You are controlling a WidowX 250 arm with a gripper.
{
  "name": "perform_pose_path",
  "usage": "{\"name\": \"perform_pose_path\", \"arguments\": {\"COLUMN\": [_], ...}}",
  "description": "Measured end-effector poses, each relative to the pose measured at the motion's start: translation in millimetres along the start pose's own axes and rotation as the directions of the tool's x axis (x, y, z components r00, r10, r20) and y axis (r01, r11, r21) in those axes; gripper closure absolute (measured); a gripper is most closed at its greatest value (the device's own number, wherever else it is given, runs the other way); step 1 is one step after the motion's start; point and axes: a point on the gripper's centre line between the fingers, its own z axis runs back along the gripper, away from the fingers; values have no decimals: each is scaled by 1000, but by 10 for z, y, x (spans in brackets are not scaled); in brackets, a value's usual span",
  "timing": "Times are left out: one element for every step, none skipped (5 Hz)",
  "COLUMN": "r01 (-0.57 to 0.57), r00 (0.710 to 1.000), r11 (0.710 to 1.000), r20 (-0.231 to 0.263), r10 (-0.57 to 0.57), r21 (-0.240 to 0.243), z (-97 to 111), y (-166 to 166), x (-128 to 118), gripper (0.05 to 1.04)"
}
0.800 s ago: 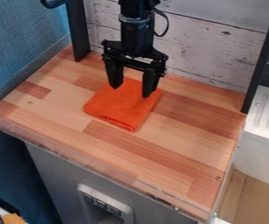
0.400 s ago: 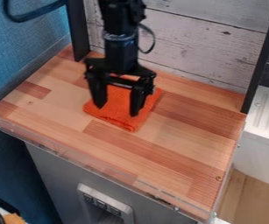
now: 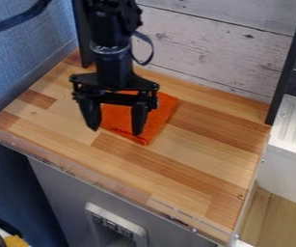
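Note:
The black gripper [image 3: 116,130] hangs over the left-centre part of the wooden work surface [image 3: 195,154], its two fingers spread wide apart with nothing between them gripped. Beneath and behind it lies a folded orange cloth [image 3: 158,118], flat on the wood. The right finger overlaps the cloth in the view, and the left finger stands at the cloth's left edge. Whether the fingertips touch the cloth or the wood, I cannot tell. The gripper hides the cloth's upper left part.
Black upright posts [image 3: 289,62] stand at the back corners, with a whitewashed plank wall [image 3: 208,48] between them. A clear low rim [image 3: 105,181] runs along the front edge. A blue wall [image 3: 21,53] borders the left side.
The gripper has moved toward the left and the front, from over the cloth's back part to its left front side. Its fingers stay apart, and the cloth lies where it was.

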Motion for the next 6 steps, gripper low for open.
{"name": "perform_pose_path", "arguments": {"r01": [-83,-142,-191,-227,-255,-270], "r00": [997,990,982,974,967,963], "r11": [997,990,982,974,967,963], "r20": [12,16,15,1,9,14], "r10": [83,142,191,227,255,270], "r21": [-3,-4,-7,-6,-1,6], "z": [-11,-15,-15,11,74,115], "y": [80,156,259,369,464,533], "x": [-18,0,13,16,67,94], "gripper": [85,85,85,88,87,84]}}
